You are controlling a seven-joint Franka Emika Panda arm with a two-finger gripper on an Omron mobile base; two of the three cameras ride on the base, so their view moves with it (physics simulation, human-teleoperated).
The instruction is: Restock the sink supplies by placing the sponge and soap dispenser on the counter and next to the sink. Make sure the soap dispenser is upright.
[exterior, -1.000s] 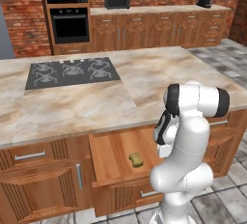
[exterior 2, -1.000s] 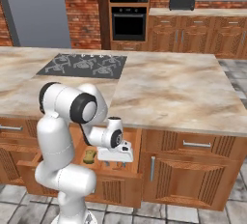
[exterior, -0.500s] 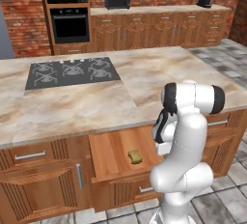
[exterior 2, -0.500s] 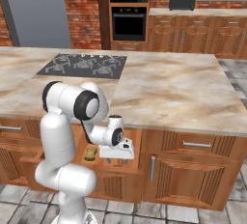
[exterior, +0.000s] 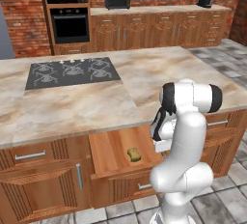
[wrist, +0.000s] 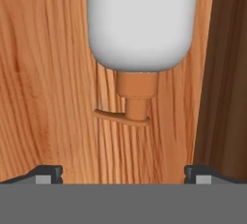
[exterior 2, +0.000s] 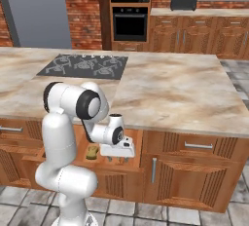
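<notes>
The soap dispenser (wrist: 142, 22) lies flat on the wooden floor of the open drawer (exterior: 112, 147), pale body with a tan pump neck and a spout pointing to the left in the hand view. The gripper (wrist: 123, 172) hovers right over it, jaws wide open and empty, probably lining up to grab it. The sponge (exterior: 133, 155), yellow-olive, sits in the same drawer, under the island worktop (exterior: 77, 105) with the hob (exterior: 71, 71).
</notes>
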